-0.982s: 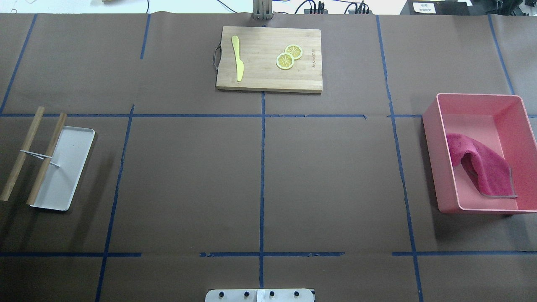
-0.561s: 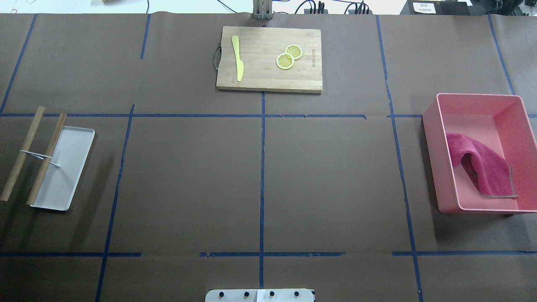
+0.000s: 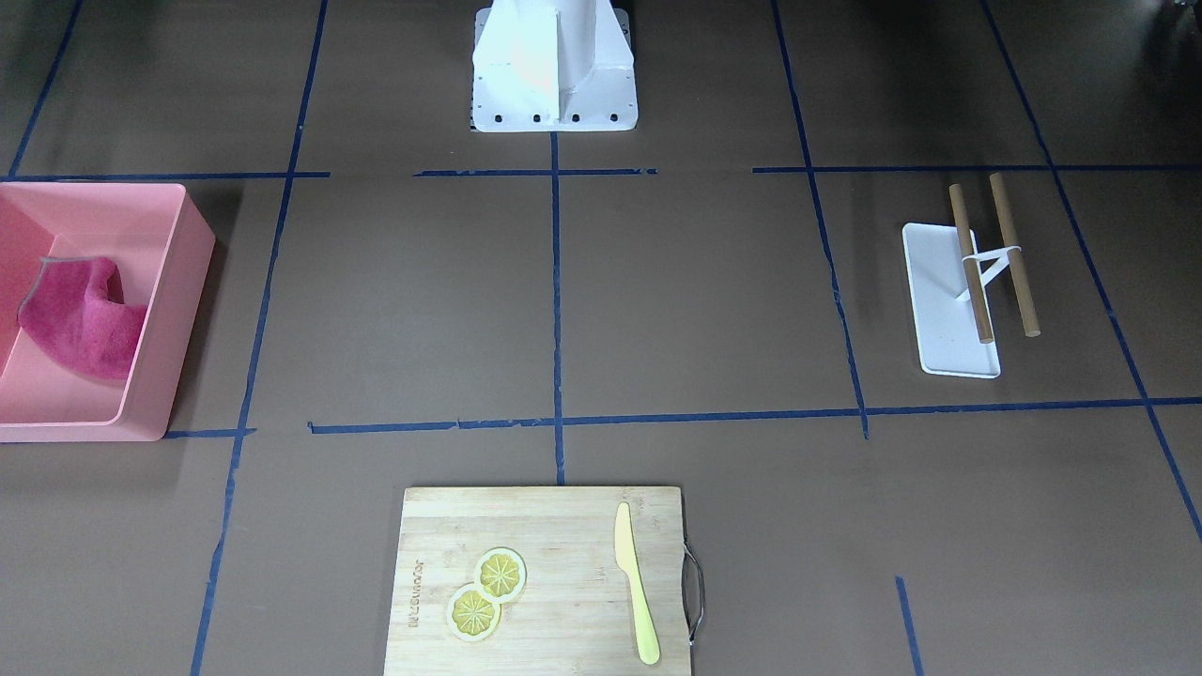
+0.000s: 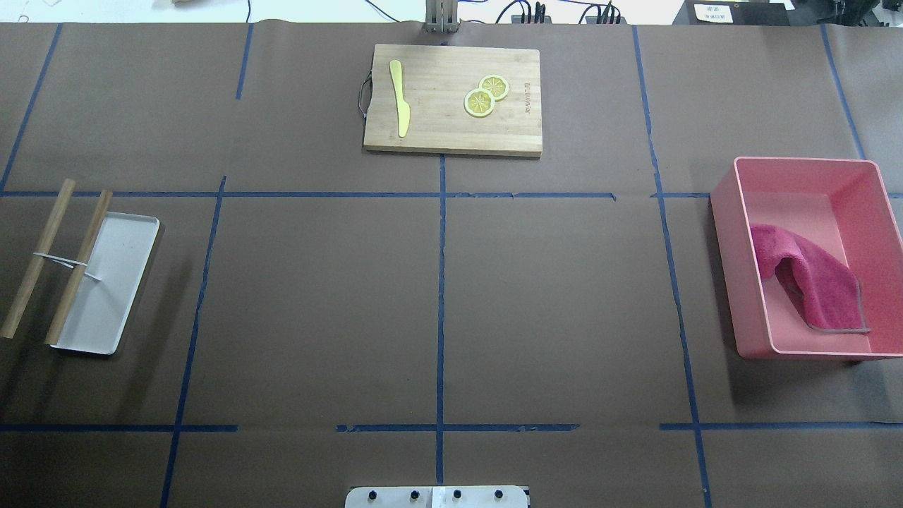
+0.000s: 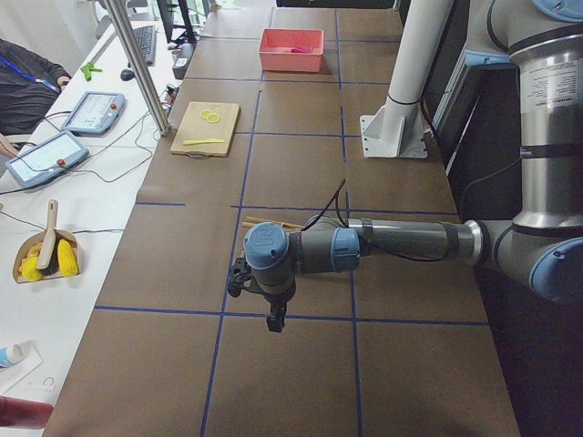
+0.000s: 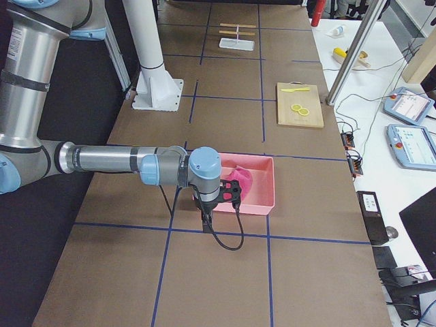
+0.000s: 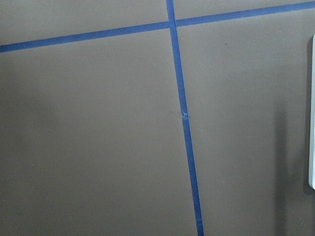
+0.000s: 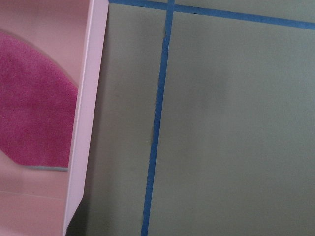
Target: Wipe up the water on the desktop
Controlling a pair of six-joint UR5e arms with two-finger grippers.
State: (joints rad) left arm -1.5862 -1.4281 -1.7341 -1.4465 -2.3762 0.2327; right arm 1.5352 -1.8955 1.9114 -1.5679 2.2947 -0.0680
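Two grippers over the desk [image 4: 317, 296] — left gripper [image 5: 273, 322], right gripper [image 6: 206, 219] — both empty, though I cannot tell whether either is open or closed; magenta cloth [image 4: 811, 282] lies in pink bin [image 4: 737, 268].

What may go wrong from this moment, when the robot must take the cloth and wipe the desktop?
1. No wet patch shows on the desktop in any view, so the wipe may miss the water.
2. The cloth lies against the wall of the pink bin; lifting it may drag the bin along.
3. The loose cable of the right arm hangs near that bin and may snag its rim.
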